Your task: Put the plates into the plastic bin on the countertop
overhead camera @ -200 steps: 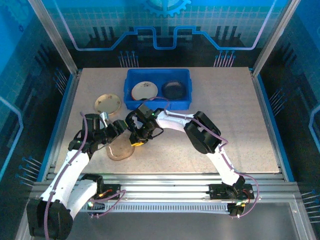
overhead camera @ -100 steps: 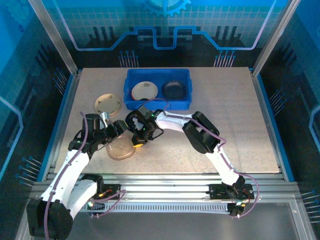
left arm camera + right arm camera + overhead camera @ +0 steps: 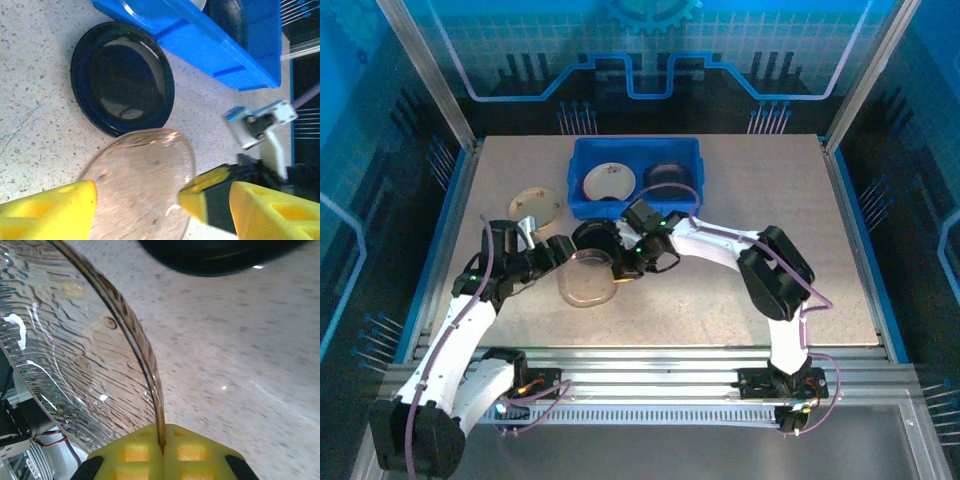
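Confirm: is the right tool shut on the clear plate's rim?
Yes, the right tool pinches the clear plate by its rim between both yellow pads.

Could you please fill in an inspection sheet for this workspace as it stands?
Surface: speckled beige countertop, no spills seen.
Job's things: the bin holds a cream plate and a dark plate; a second cream plate and a black plate lie on the countertop; a clear plate is held tilted.
Clutter: nothing seen.
Tools: right tool shut on the clear plate's rim; left tool open, fingers above and short of that plate.
Cables: purple cables run along both arms; one loops near the bin's front.
Surroundings: metal frame, blue panels.
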